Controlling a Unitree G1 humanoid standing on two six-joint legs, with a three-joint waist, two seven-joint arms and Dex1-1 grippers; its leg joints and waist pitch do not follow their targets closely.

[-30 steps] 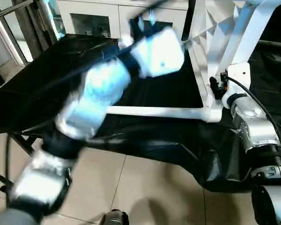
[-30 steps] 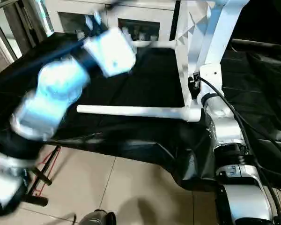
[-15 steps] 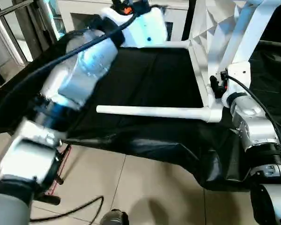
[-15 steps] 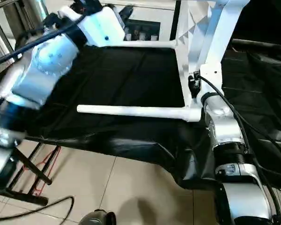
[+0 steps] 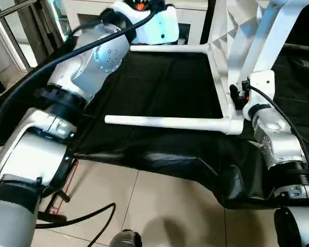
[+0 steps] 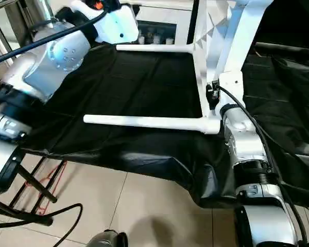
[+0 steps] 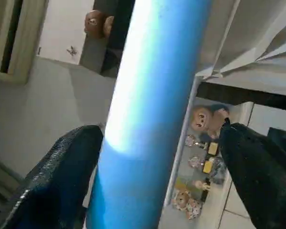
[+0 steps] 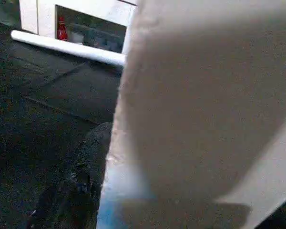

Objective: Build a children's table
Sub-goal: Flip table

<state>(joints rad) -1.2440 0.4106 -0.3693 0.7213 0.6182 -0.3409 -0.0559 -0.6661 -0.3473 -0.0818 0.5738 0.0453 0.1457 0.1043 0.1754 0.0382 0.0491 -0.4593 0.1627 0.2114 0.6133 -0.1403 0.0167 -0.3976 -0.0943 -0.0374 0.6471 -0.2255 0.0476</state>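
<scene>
The white tabletop [image 5: 232, 46] stands on edge on the black-draped desk [image 5: 159, 87], two fitted legs [image 5: 165, 122] running level toward the robot's left. In the left wrist view another leg [image 7: 152, 95], higher up, lies between the left gripper's [image 7: 157, 143] spread fingers [image 7: 62, 176], ungripped. The right gripper [image 5: 240, 92] is at the near corner; its grip cannot be told. The left arm stretches far forward.

the left arm reaches far forward and across, its silver forearm stretched out and its white wrist at the far end. the left hand [image 7: 157, 157] has its two black fingers [image 7: 62, 176] spread wide. the right arm extends forward, bent little, wrist level; one black finger [image 8: 81, 181] of the right hand shows.
</scene>
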